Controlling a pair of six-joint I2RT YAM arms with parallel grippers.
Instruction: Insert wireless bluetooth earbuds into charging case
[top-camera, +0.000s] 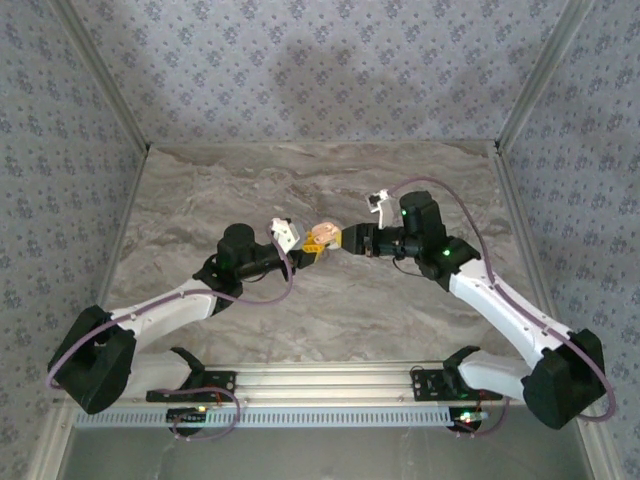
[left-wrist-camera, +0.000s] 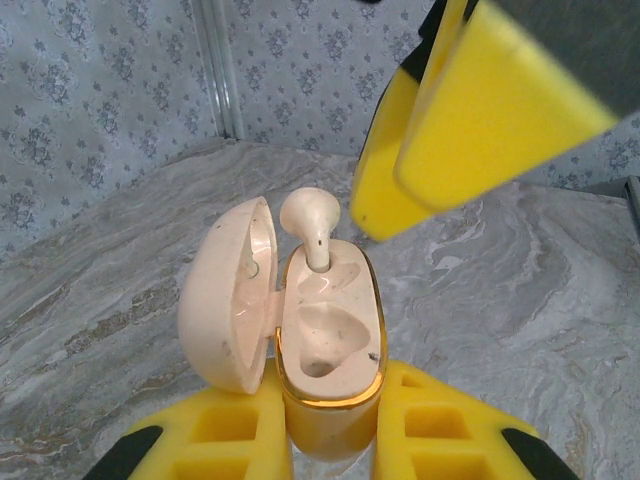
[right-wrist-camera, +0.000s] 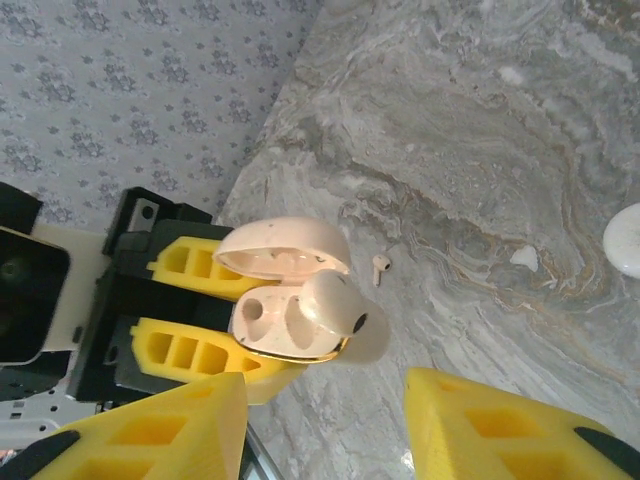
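The left fingers (left-wrist-camera: 225, 438), yellow and blocky, are clamping narrowly on the lower body of a small, glossy cream-white plastic charging case (left-wrist-camera: 330, 345) with a gold rim. They appear to be holding it above the grey marbled desk (right-wrist-camera: 480, 150), with its hinged lid (left-wrist-camera: 225, 300) hanging open to one side. One white plastic earbud (left-wrist-camera: 310, 225) is sitting stem down in the socket farthest from the left fingers, and its rounded head is poking above the rim, so it is probably not fully seated. The socket nearer the left fingers is lying empty. The right fingers (right-wrist-camera: 150, 430) are standing apart with nothing between them, hovering just in front of the case's open face, close to that earbud but not touching it. A second white earbud (right-wrist-camera: 381, 267) is lying on the desk beyond the case, well ahead of the right fingers. By their look, the earbuds are feather-light, hard and slick, and likely to squirt out of a pinch. Gripping one across its bulbous head, leaving the stem free to drop into the socket, is looking like the safest hold. The case seems rigid but its thin hinge looks delicate, so any pressing should be gentle.
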